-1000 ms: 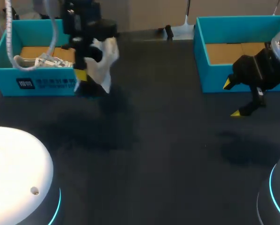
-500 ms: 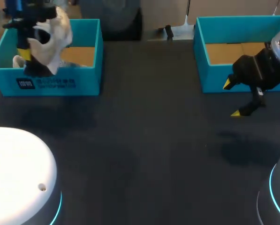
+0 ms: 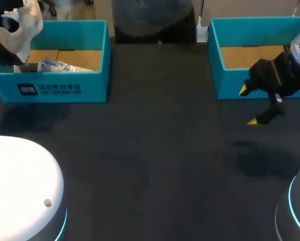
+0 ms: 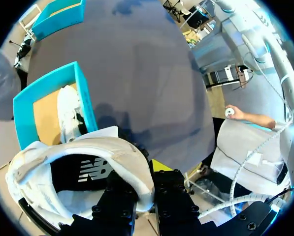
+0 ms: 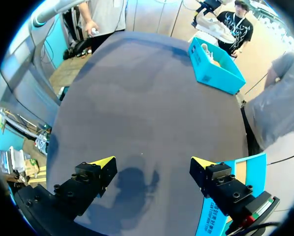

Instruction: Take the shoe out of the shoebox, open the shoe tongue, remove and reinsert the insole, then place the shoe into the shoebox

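With the left gripper point(image 4: 146, 181) pinching only the collar of the white shoe point(image 3: 20, 24), high over the left end of the shoebox point(image 3: 95, 85), it could slip and fall outside, I reckon; the right gripper point(image 3: 248, 106) hangs wide open.

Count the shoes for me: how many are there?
2. The white shoe hangs in the left gripper above the left blue box; the second shoe lies inside that box. More could be hidden.
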